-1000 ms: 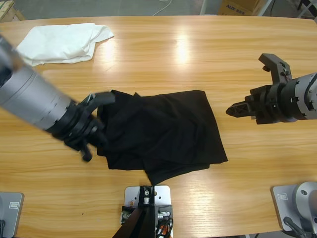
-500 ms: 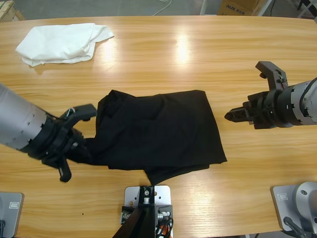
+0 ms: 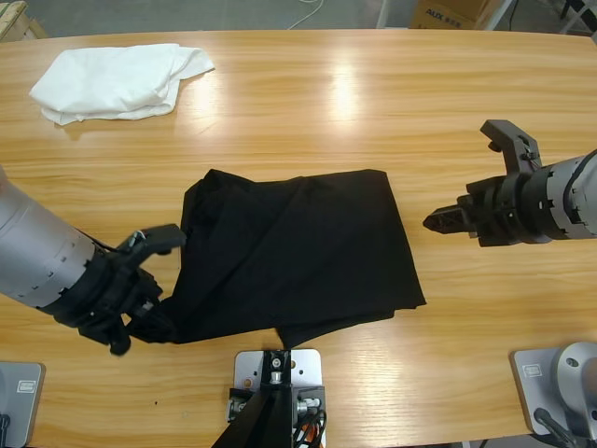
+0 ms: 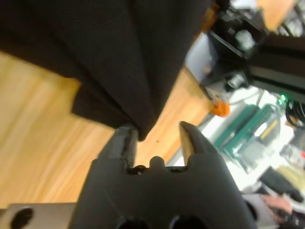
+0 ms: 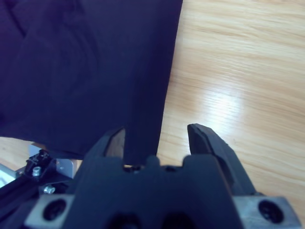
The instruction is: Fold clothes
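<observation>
T-shirt: black T-shirt (image 3: 298,252) lies roughly folded in a rumpled slab near the middle of the worktop (image 3: 373,112), toward the front edge; its lower left corner is drawn out to a point toward the left arm.
Left pincer: left pincer (image 3: 140,280) sits at that drawn-out corner, low over the wood — jaws spread. In the left wrist view the fabric (image 4: 124,57) hangs in folds with its tip touching one jaw of the pincer (image 4: 157,138); nothing is pinched across the gap.
Right pincer: right pincer (image 3: 471,177) is beside the shirt's right edge, apart from it, jaws wide open — both pointing down. The right wrist view looks along the shirt's straight right edge (image 5: 86,71), with the pincer (image 5: 157,138) spread and bare wood under the other jaw.
White garment: crumpled white garment (image 3: 117,79) at the far left corner of the worktop, well apart from the shirt and both arms.
</observation>
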